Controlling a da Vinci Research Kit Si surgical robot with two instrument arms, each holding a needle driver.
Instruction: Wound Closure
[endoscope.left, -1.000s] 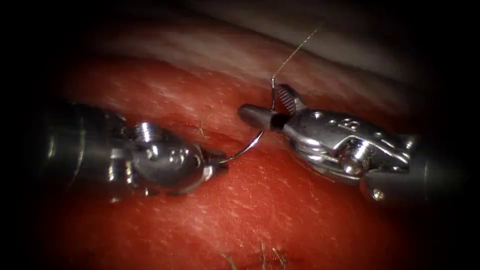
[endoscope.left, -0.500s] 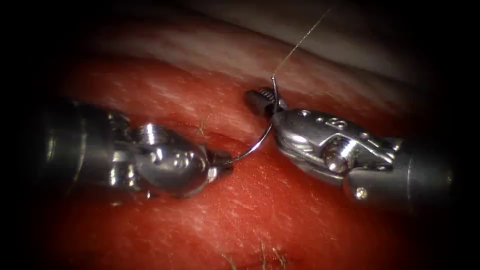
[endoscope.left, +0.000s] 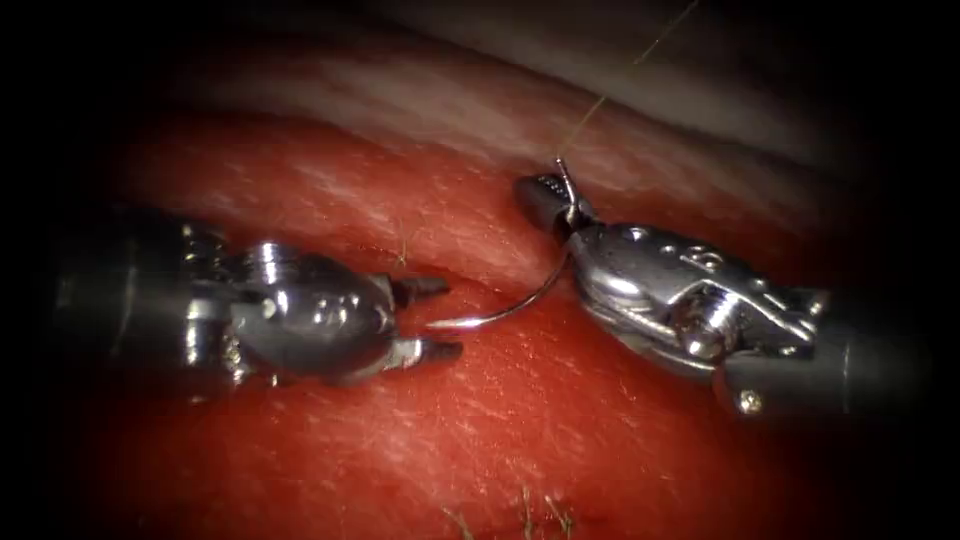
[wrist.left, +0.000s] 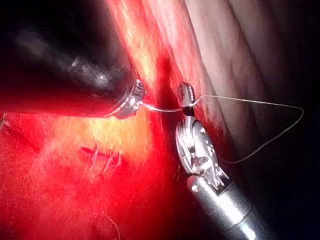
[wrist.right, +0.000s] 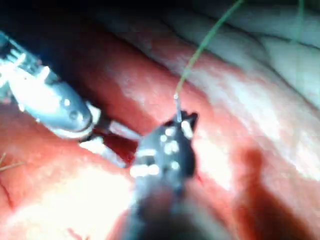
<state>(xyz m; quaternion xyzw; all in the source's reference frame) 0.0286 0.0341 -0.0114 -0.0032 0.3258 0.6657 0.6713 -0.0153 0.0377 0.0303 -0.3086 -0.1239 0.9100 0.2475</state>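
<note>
Over the red tissue (endoscope.left: 560, 430) my right tool (endoscope.left: 545, 195) is shut on the curved needle (endoscope.left: 520, 305) close to its thread end. The needle hangs free of the tissue, and its point lies between the open jaws of my left tool (endoscope.left: 447, 318), which hold nothing. Thread (endoscope.left: 620, 75) runs from the needle's tail up and to the right. In the left wrist view the needle (wrist.left: 165, 109) bridges the left tool (wrist.left: 131, 100) and the right tool (wrist.left: 186, 97), and the thread (wrist.left: 260, 102) trails off in a loop. The right wrist view has the right tool (wrist.right: 172, 135) gripping below the thread (wrist.right: 205, 45).
Short thread ends (endoscope.left: 525, 505) stick up from the tissue at the front. Earlier stitches (wrist.left: 100, 155) cross the tissue in the left wrist view. A pale ridge of tissue (endoscope.left: 480, 100) rises behind both tools.
The right jaws closed on the needle near its tail. The left jaws then opened, let go of the needle's point and drew back left. The right tool shifted slightly right with the needle.
</note>
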